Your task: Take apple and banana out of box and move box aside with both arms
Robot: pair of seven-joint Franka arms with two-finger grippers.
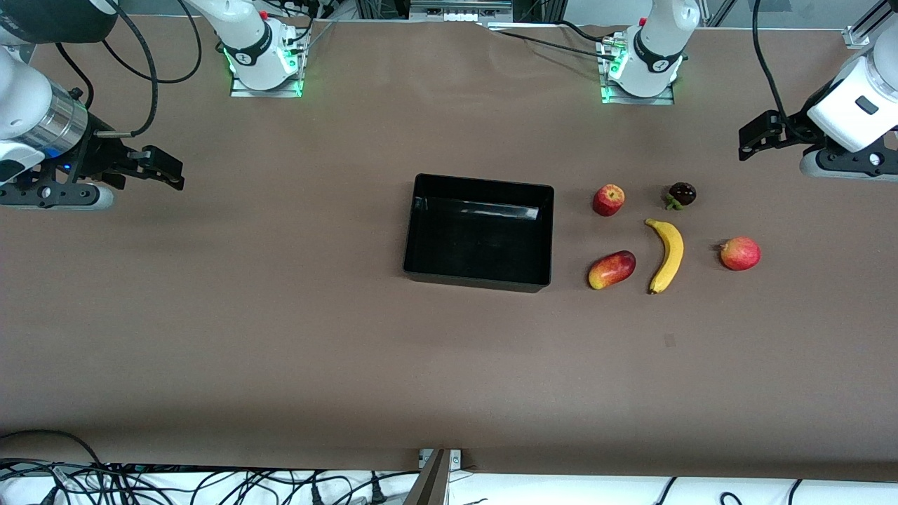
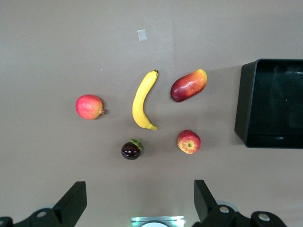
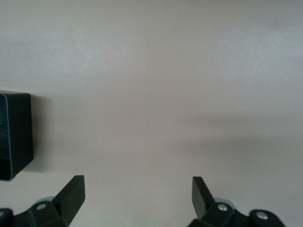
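The black tray sits empty mid-table. Beside it toward the left arm's end lie the yellow banana and the small red apple. My left gripper is open and empty, up in the air over the table at the left arm's end. Its wrist view shows the banana, the apple and the tray. My right gripper is open and empty over bare table at the right arm's end. Its wrist view shows only a corner of the tray.
A red-yellow mango lies between tray and banana. A dark mangosteen lies beside the apple. A round red fruit lies beside the banana toward the left arm's end. The arm bases stand along the table's edge.
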